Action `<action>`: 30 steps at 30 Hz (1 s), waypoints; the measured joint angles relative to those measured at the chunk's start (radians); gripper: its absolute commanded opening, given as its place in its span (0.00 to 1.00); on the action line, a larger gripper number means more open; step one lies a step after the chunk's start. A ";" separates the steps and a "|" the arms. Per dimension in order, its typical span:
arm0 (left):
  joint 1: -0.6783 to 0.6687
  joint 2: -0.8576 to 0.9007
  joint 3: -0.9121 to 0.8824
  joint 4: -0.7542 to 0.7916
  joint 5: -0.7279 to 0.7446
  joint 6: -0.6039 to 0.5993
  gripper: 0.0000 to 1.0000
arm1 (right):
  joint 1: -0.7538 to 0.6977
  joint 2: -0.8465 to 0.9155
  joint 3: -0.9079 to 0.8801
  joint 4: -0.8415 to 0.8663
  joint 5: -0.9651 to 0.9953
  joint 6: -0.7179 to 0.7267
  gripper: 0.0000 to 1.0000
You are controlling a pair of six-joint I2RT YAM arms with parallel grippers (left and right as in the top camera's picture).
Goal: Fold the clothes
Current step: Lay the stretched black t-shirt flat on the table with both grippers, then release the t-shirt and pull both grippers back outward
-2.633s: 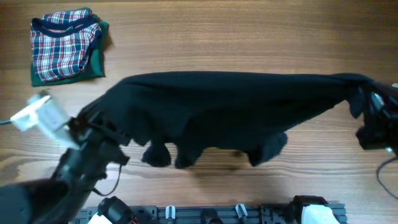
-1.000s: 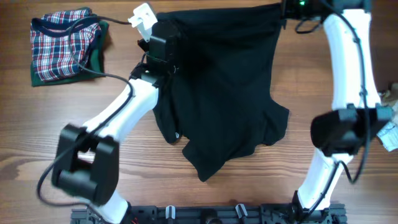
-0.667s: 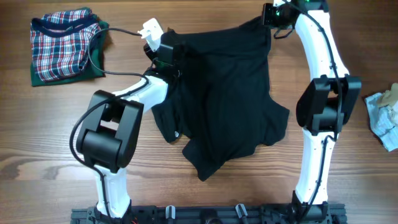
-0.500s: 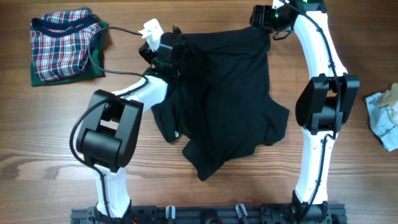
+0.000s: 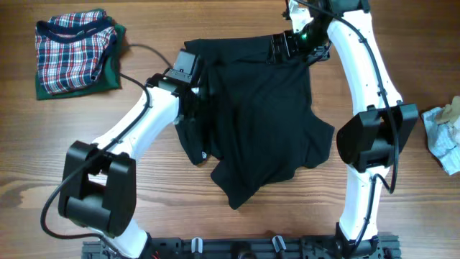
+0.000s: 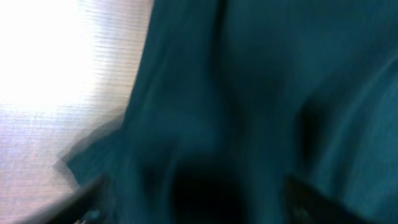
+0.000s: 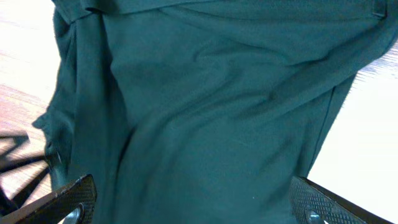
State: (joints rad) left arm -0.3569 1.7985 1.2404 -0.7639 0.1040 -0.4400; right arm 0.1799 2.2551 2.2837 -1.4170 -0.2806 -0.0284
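Black shirt point(image 5: 259, 115) lies crumpled on the table point(image 5: 72, 158), right of the folded plaid pile point(image 5: 72, 50). My left gripper point(image 5: 195, 72) is at the shirt edge nearest that pile; I cannot tell its grip through the blur. My right gripper point(image 5: 280, 47), farther from the pile, is spread wide, released.

Free: bare bench point(image 5: 50, 144) left of black shirt point(image 5: 266, 122), also front right corner | Blocked: checked clothes point(image 5: 75, 52) top left; crumpled wad point(image 5: 444, 137) right edge; left arm point(image 5: 140, 129), right arm point(image 5: 370, 68) along shirt's sides
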 measured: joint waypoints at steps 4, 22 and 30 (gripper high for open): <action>0.000 -0.005 -0.014 -0.109 0.022 0.008 0.25 | -0.018 0.000 0.000 0.010 -0.027 -0.003 0.99; 0.019 -0.035 -0.299 0.273 -0.260 -0.184 0.04 | -0.019 0.000 0.000 0.010 -0.034 -0.004 0.99; 0.253 -0.035 -0.318 0.374 -0.414 -0.231 0.04 | -0.019 0.000 0.000 0.010 -0.034 -0.004 0.99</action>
State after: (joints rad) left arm -0.1040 1.7634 0.9222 -0.3901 -0.3103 -0.6712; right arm 0.1604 2.2551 2.2837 -1.4075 -0.3145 -0.0322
